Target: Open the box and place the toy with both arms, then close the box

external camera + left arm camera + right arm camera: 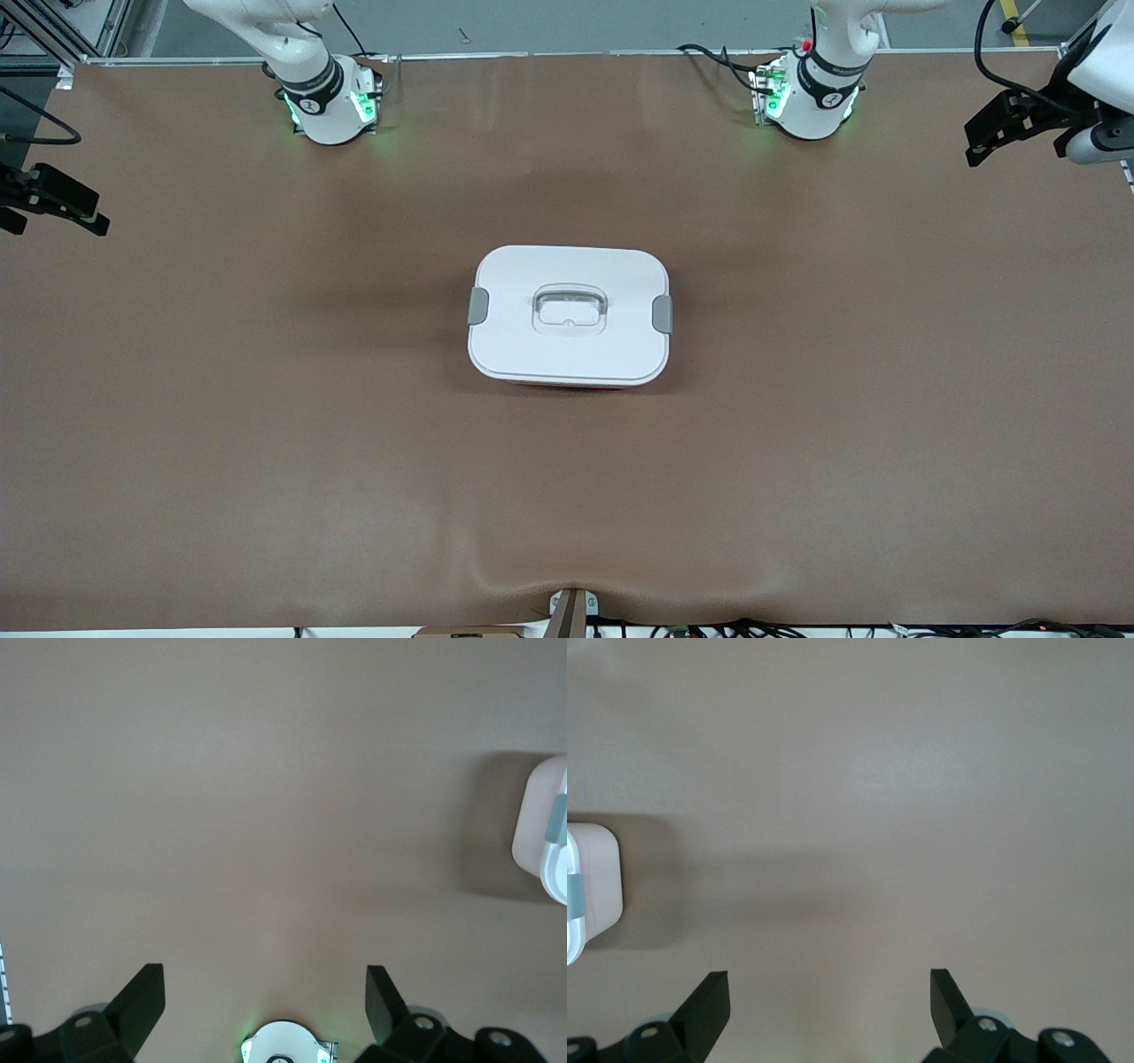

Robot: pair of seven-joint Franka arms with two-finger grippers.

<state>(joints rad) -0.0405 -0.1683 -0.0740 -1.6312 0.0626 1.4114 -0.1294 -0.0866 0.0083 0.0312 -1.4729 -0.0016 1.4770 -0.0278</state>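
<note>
The box (569, 315) stands in the middle of the brown table with its white lid on, a grey clip (477, 306) at each end and the clear handle (570, 308) lying flat in its recess. A thin strip of pink tub shows under the lid's near edge. The toy is out of view. My left gripper (974, 146) is up in the air at the left arm's end of the table, open and empty (264, 992). My right gripper (53, 217) is up at the right arm's end, open and empty (829, 992). Each wrist view shows one end of the box (542, 833) (592, 890).
The two arm bases (330, 106) (808, 102) stand with green lights at the table's edge farthest from the front camera. A small bracket (571, 611) sits at the table's near edge, where the brown mat (266, 425) puckers slightly.
</note>
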